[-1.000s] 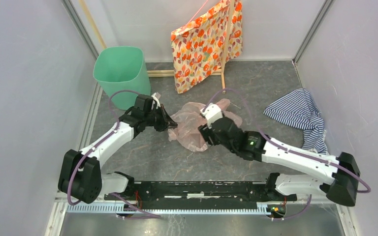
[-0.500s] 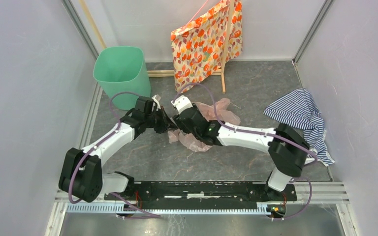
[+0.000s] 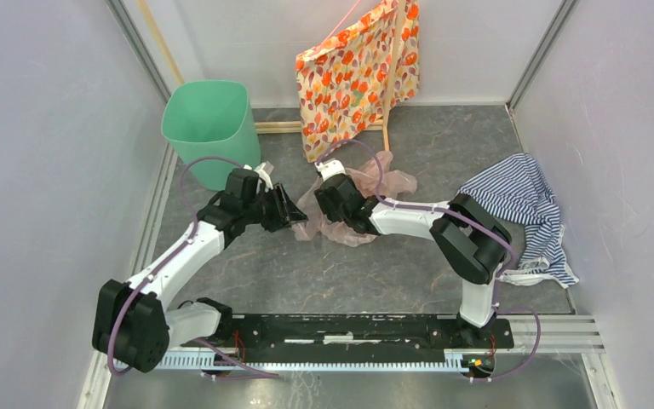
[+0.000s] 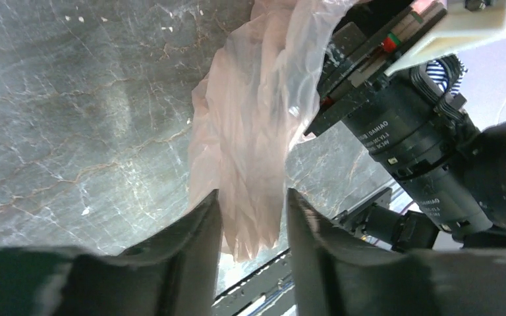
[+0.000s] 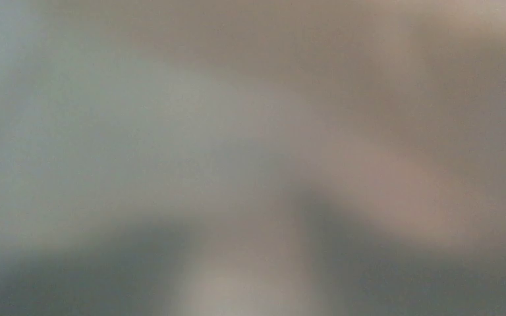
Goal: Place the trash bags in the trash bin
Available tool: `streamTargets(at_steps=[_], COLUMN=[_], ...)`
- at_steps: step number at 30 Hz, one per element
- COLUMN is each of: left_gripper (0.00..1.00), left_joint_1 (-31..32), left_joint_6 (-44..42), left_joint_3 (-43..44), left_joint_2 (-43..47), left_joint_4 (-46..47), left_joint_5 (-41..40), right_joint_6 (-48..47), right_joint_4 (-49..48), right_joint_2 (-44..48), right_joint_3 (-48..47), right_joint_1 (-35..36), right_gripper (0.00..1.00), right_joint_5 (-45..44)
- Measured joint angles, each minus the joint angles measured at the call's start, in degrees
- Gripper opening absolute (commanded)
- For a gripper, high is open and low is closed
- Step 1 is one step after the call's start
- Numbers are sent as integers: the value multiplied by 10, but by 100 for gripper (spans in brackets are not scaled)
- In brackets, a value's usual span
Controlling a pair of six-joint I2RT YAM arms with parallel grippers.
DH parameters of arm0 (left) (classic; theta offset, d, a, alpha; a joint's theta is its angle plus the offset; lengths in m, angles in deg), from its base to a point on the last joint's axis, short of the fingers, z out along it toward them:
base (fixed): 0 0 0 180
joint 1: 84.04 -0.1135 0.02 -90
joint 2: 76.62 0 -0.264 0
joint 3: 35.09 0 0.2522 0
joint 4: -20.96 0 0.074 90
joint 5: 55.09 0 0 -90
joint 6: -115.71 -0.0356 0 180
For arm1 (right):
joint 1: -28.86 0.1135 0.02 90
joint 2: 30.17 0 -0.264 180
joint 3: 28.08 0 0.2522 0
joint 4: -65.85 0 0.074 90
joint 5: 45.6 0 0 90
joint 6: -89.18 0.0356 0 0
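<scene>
You can read just one marking: small white lettering, seen upside down, on the black motor housing of the right arm point(image 4: 408, 141) in the left wrist view, apparently "DAMIAO". Its smaller print is too small to make out.

Grey table point(image 3: 306, 273) carries bin point(image 3: 207, 128), pink bag point(image 3: 353, 230), striped cloth point(image 3: 515, 194).

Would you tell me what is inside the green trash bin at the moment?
From the top view, the trash bin shows only bare green inner walls; no bag is in it. Its very bottom is not clearly visible. The pink trash bag lies on the table between both grippers.
</scene>
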Motion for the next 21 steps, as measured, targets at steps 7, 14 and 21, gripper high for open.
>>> streamTargets(at_steps=[7, 14, 21], left_gripper=[72, 75, 72], left_joint_1=[1, 48, 151], left_joint_6=[-16, -32, -31], left_joint_3=[-9, -26, -58], left_joint_2=[50, 64, 59], left_joint_4=[-9, -19, 2], left_joint_5=[-35, -124, -228], right_joint_6=[36, 58, 69], right_joint_4=[1, 9, 28], right_joint_2=[0, -1, -14], right_joint_3=[0, -1, -17], right_joint_1=[0, -2, -7], right_gripper=[66, 67, 67], right_joint_5=[7, 11, 10])
